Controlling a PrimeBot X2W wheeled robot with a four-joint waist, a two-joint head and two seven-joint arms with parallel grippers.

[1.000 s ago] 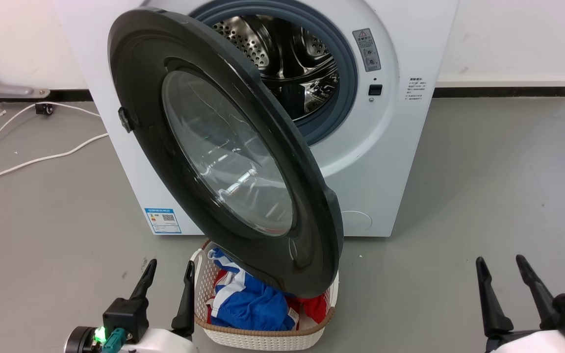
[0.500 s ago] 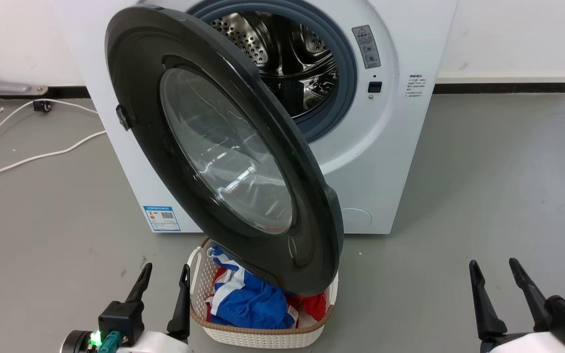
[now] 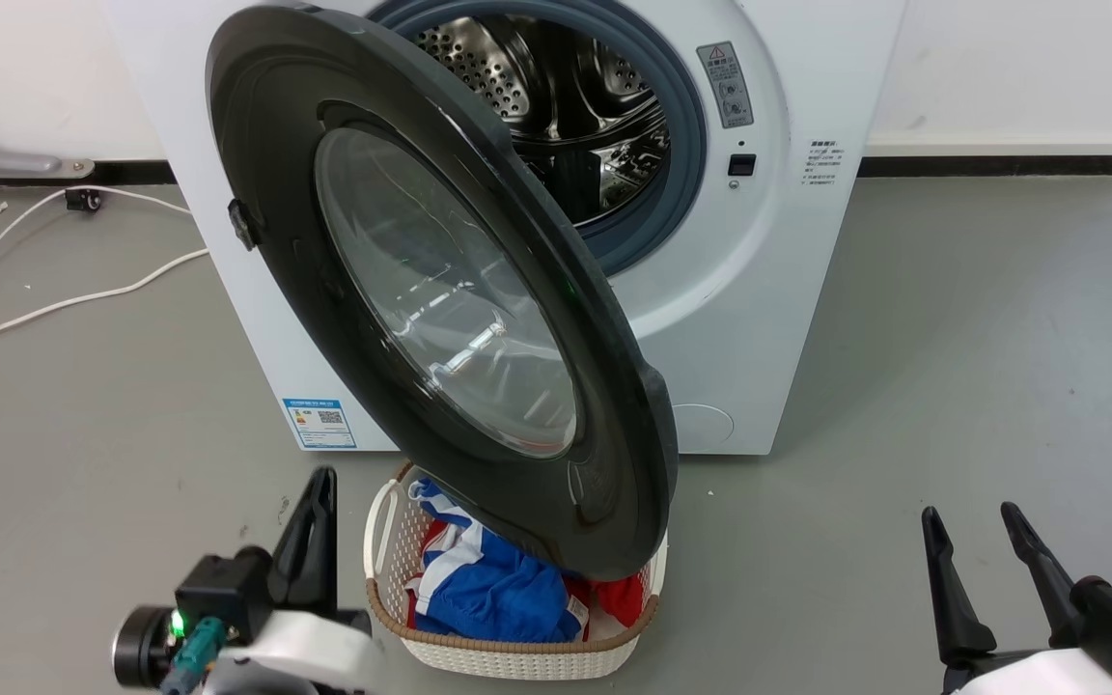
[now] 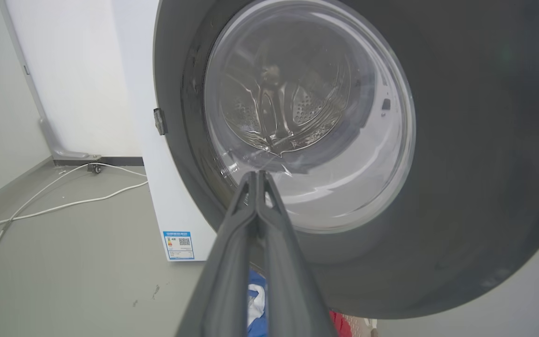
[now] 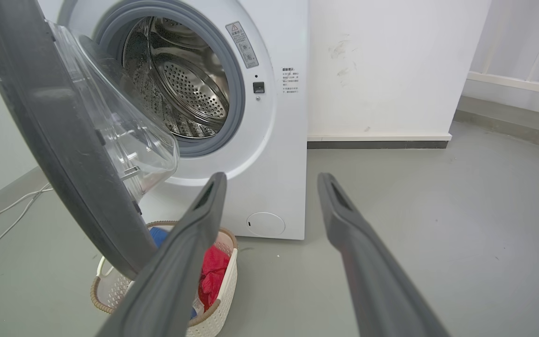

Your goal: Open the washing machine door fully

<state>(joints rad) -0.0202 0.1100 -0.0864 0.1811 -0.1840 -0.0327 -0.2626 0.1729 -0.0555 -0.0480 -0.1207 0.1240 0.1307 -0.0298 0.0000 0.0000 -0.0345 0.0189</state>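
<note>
Door (image 3: 295, 222) part-open, ahead of and above the left gripper (image 3: 322, 479), whose fingers are pressed together on nothing. Right gripper (image 3: 971, 516), fingers spread and empty, has the door well off to its left. Basket (image 3: 517, 661) just right of the left gripper.

Warning-triangle sticker (image 3: 728, 85), QR label (image 3: 320, 423) on washer (image 3: 759, 319); wording illegible

One washing machine (image 3: 788, 290), one door (image 3: 440, 290), one laundry basket (image 3: 517, 658).
Also counted: two grippers, left gripper (image 3: 322, 480) and right gripper (image 3: 969, 514), two dark fingers (image 5: 372, 262) each; three printed labels (image 3: 319, 423) on the machine's front.
</note>
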